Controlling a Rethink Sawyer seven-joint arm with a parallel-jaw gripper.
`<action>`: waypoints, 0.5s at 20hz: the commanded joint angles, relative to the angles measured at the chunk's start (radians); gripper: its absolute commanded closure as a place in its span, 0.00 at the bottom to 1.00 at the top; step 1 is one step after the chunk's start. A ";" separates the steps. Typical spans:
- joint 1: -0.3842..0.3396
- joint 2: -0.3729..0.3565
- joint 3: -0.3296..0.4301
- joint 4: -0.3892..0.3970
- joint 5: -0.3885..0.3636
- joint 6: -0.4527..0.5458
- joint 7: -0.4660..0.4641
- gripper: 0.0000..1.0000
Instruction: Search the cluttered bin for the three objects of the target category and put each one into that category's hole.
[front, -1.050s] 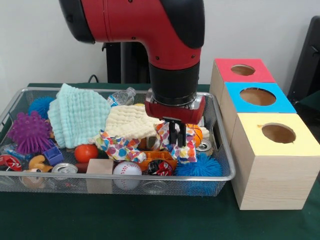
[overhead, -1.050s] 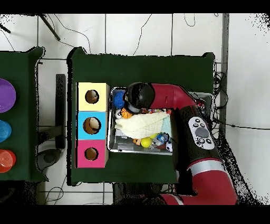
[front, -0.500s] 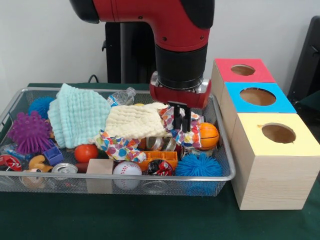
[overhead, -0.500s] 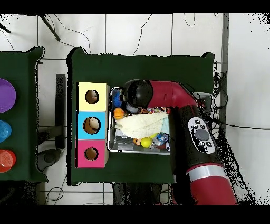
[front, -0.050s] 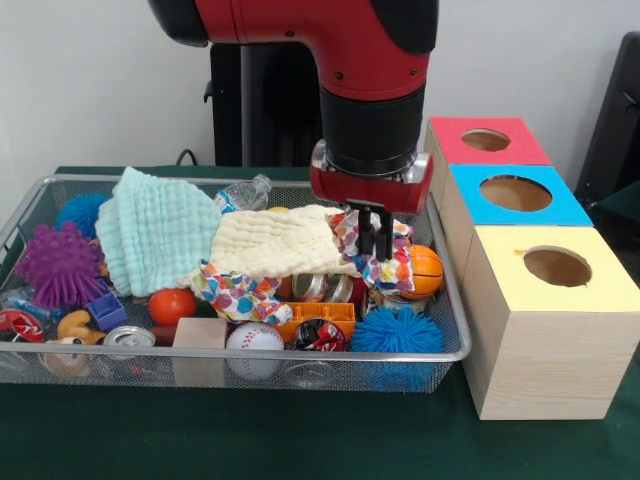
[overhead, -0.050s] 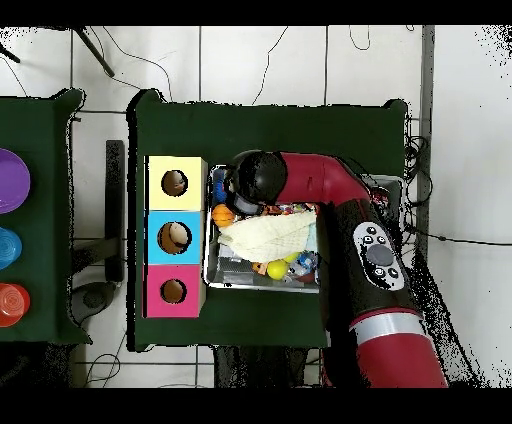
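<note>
My gripper (front, -0.050s: 375, 240) hangs over the right part of the wire bin (front, -0.050s: 452, 300), shut on a colourful polka-dot cloth (front, -0.050s: 375, 262) lifted by one end; another such cloth lies on the clutter to the left of it. Under it lie a cream cloth (front, -0.050s: 272, 242) and, further left, a mint cloth (front, -0.050s: 155, 228). To the right stand three boxes with holes: red (front, -0.050s: 487, 141), blue (front, -0.050s: 515, 194), yellow (front, -0.050s: 556, 267). In the overhead view the arm's head (overhead, -0.050s: 255, 180) covers the gripper over the bin (overhead, -0.050s: 210, 270), next to the yellow box (overhead, -0.050s: 175, 183).
The bin also holds an orange ball (front, -0.050s: 422, 271), a blue spiky ball (front, -0.050s: 396, 331), a baseball (front, -0.050s: 254, 341), a wooden block (front, -0.050s: 199, 338), a red ball (front, -0.050s: 172, 304), a purple spiky ball (front, -0.050s: 60, 264), cans and a bottle (front, -0.050s: 245, 192).
The gripper has risen and shifted right towards the boxes, pulling the polka-dot cloth up with it. The orange ball under it is now uncovered.
</note>
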 joint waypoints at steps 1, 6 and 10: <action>0.019 -0.016 0.007 0.089 0.042 0.134 0.037 1.00; 0.038 -0.032 -0.004 0.094 0.059 0.162 0.060 1.00; 0.051 -0.043 -0.008 0.084 0.082 0.206 0.075 1.00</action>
